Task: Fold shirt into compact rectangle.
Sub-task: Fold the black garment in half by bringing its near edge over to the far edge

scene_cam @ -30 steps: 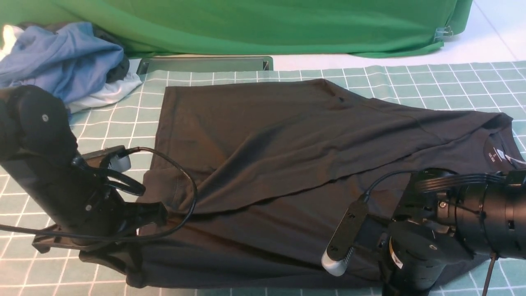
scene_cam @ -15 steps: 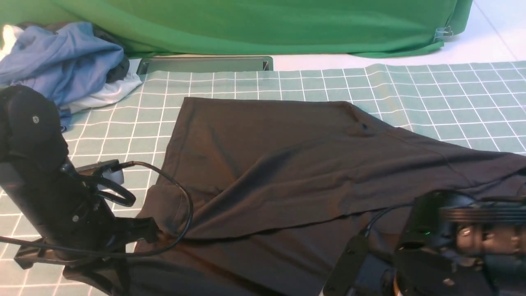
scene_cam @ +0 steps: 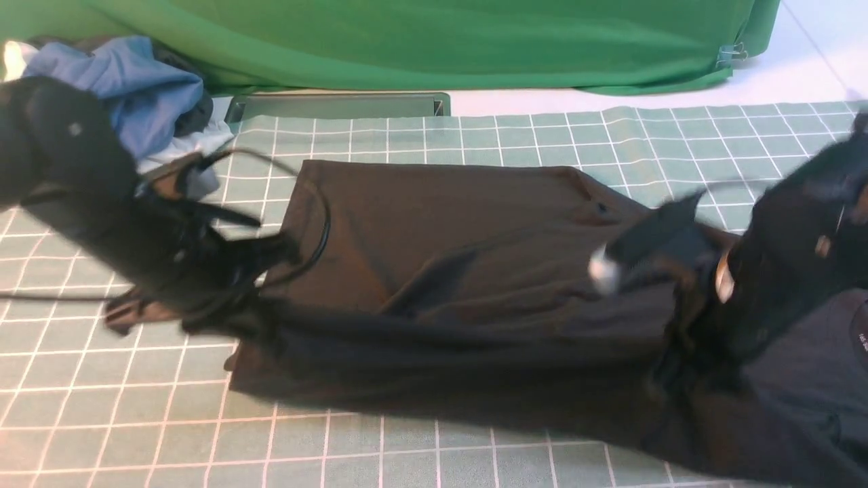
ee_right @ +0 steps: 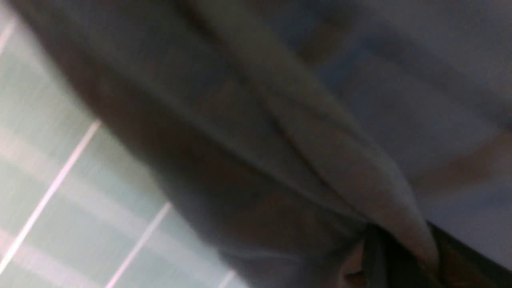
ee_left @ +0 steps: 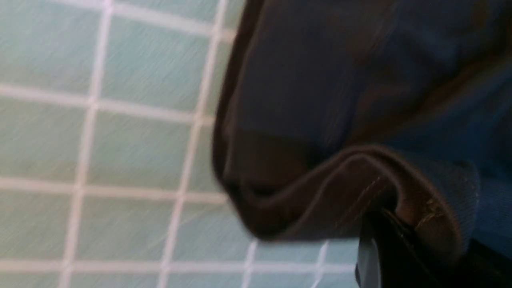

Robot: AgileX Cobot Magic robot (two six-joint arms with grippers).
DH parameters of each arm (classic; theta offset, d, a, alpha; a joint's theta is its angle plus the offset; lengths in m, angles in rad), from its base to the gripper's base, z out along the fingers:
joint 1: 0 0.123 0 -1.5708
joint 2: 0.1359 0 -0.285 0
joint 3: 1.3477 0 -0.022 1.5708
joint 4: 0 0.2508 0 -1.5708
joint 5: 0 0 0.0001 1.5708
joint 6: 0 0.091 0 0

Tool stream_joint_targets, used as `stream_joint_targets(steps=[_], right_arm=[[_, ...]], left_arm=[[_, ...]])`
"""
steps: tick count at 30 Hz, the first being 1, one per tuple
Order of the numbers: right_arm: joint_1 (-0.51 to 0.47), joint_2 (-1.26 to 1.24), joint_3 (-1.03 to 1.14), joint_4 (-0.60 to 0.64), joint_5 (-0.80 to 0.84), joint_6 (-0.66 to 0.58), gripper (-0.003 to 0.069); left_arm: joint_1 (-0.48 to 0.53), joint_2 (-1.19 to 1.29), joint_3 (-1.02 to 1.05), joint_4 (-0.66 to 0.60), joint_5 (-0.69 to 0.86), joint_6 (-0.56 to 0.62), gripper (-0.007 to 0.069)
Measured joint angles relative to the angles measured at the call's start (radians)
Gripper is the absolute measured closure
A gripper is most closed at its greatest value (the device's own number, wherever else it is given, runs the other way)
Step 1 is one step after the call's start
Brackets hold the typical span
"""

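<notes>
Left pincer [scene_cam: 237,305] is clenched on the near hem corner of the shirt [scene_cam: 461,271], which spreads across the checked mat [scene_cam: 339,440]; right pincer [scene_cam: 685,346] grips the near edge toward the collar, likely so both carry that edge far-side as one straight fold.

Item: shirt [ee_right: 320,100], dark charcoal cloth, filling most of the view. Heavily blurred. Several long folds run across it and gather into a pinched ridge at the right gripper [ee_right: 380,256].
Item: right gripper, only a dark finger showing at the frame's edge, jaws closed tight on the gathered fabric.
Item: mat [ee_right: 60,224], pale green, crossed by white grid lines [ee_right: 52,192], showing beyond the shirt's hanging edge. Blur hides finer detail.
</notes>
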Motion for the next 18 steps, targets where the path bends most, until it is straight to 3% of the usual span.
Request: stream_joint_targets(steps=[9,18], right_arm=[[-0.09,0.145,-0.214,-0.01,-0.046,-0.02,0.0608],[-0.108,0.31,-0.385,-0.052,-0.151,-0.025,0.0597]], left_arm=[[0.078,0.15,-0.244,-0.05,-0.015,0.001,0.0607],[0.134,0.277,-0.365,-0.098,-0.051,0.042,0.0607]])
